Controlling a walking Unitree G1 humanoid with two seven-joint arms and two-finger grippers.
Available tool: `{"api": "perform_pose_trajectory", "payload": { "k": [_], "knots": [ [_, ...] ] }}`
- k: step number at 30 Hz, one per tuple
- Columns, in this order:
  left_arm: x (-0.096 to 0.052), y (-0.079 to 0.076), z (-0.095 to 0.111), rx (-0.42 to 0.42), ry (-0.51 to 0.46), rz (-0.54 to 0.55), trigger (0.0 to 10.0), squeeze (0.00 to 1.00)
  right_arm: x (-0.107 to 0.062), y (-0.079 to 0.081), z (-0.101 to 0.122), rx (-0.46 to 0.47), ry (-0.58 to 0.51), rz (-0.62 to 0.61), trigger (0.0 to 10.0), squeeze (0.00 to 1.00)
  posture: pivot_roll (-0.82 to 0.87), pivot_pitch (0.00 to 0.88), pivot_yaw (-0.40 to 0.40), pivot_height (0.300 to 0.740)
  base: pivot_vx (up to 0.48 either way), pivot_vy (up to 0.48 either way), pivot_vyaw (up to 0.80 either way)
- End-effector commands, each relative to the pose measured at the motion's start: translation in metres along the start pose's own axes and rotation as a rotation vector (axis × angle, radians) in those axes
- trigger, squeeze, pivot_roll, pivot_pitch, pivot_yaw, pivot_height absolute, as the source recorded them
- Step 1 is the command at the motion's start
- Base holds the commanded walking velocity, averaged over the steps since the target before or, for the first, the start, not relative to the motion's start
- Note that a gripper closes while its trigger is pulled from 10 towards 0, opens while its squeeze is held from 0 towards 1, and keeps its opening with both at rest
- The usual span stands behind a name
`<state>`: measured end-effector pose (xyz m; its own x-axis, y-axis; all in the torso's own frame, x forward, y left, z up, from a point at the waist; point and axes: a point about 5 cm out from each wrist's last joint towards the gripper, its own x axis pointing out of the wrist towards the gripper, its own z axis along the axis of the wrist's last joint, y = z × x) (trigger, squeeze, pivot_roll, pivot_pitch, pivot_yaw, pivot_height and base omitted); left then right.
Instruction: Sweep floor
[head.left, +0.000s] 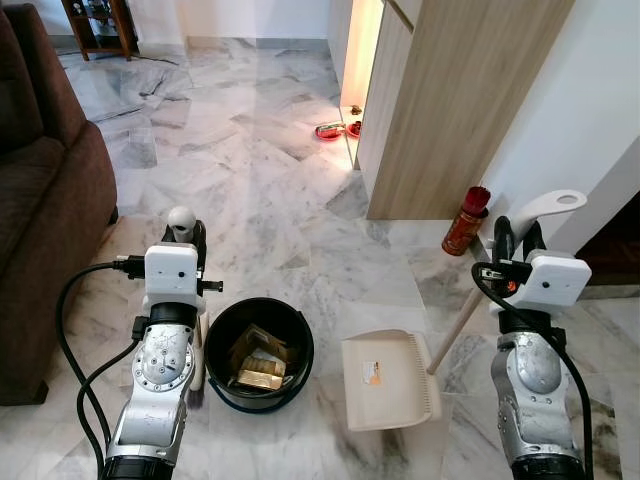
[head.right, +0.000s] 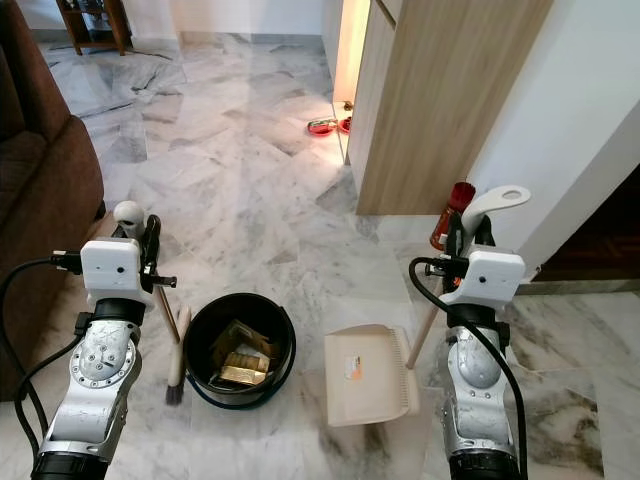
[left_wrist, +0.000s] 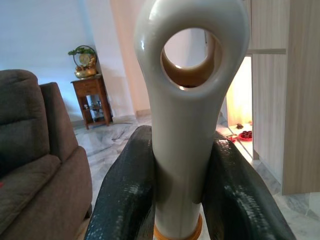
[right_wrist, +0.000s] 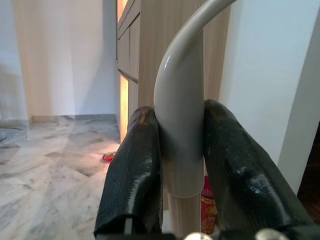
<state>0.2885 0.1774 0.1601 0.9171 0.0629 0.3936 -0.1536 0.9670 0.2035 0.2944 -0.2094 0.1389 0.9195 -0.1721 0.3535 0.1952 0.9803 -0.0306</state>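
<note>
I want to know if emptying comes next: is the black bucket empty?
No, the black bucket on the floor between the arms holds crumpled brownish and golden scraps at its bottom.

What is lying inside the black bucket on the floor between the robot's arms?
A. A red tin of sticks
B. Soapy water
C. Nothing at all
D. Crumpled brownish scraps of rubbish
D: the black bucket holds crumpled brownish scraps, while the red tin of sticks stands apart by the wooden cabinet.
</note>
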Motion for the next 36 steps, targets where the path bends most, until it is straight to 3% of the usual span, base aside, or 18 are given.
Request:
{"api": "perform_pose_trajectory", "payload": {
  "k": [1, 19, 36],
  "knots": [
    [0.0038, 0.0003, 0.0139, -0.002, -0.064, 0.006, 10.0, 0.00, 0.0009, -0.0024, 0.0047, 0.012, -0.036, -0.014, 10.0, 0.00, 0.11, 0.099, -0.064, 0.740, 0.000, 0.000, 0.00],
    [0.0042, 0.0009, 0.0156, 0.012, -0.071, 0.019, 10.0, 0.00, 0.0011, -0.0036, 0.0025, 0.030, -0.027, -0.028, 10.0, 0.00, 0.11, 0.104, -0.068, 0.740, 0.000, 0.000, 0.00],
    [0.0034, 0.0010, 0.0155, 0.013, -0.069, 0.023, 10.0, 0.00, -0.0005, -0.0028, 0.0013, 0.038, -0.022, -0.030, 10.0, 0.00, 0.11, 0.109, -0.069, 0.740, -0.270, 0.000, 0.00]
  ]
}}
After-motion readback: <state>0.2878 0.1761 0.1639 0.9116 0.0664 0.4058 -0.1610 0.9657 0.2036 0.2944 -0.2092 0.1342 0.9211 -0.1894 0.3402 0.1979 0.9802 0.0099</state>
